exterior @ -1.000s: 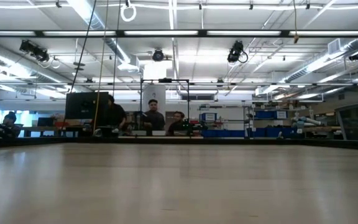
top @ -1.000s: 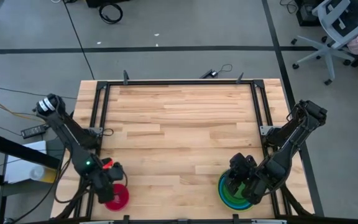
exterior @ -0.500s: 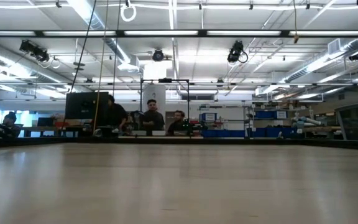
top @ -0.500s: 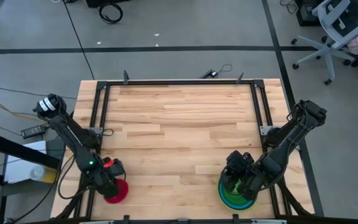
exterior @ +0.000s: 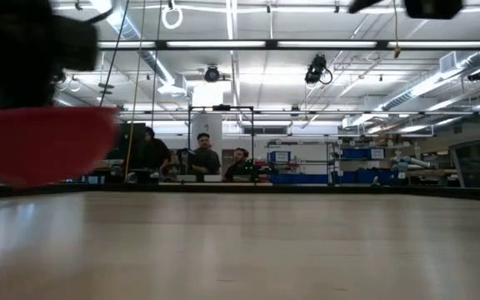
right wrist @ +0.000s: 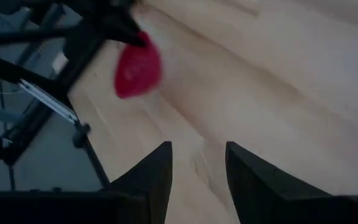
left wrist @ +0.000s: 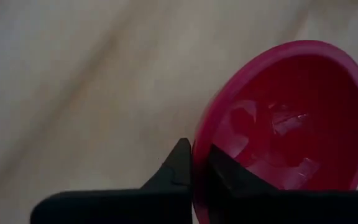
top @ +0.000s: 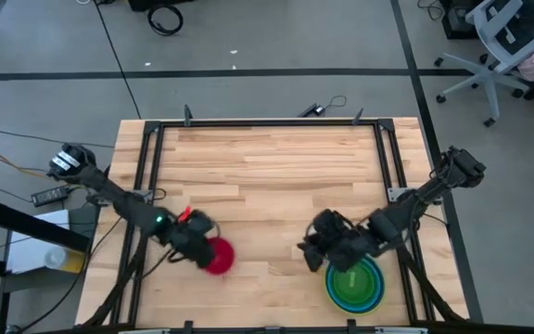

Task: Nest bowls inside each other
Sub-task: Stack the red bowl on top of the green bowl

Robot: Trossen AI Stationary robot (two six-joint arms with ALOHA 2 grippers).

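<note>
A small red-pink bowl (top: 219,257) hangs over the table's near left part, with my left gripper (top: 198,244) shut on it. In the low view the bowl (exterior: 44,154) shows blurred, above the tabletop. A stack of nested bowls (top: 354,286), lime-green outside with blue and green inside, rests on its base at the near right. My right gripper (top: 316,243) hovers open just to the left of that stack, with nothing between its fingers (right wrist: 166,168). My left gripper pinches the red bowl's rim (left wrist: 199,140). One finger (left wrist: 176,171) is outside the wall and the other finger (left wrist: 229,171) is inside the bowl. The fingers slant down from the table's left. The bowl is lifted clear of the table and tilted.
A black metal frame (top: 258,122) runs along the table's far, left and right edges. Bare wood (top: 267,186) lies between the two arms and toward the far edge. An office chair (top: 503,46) stands on the floor beyond the far right corner.
My left gripper has taken hold of the red bowl, lifted it off the near left corner and carried it toward the table's right and a little toward the far edge. My right gripper has moved off the stack toward the table's left. The stack has stayed in place.
</note>
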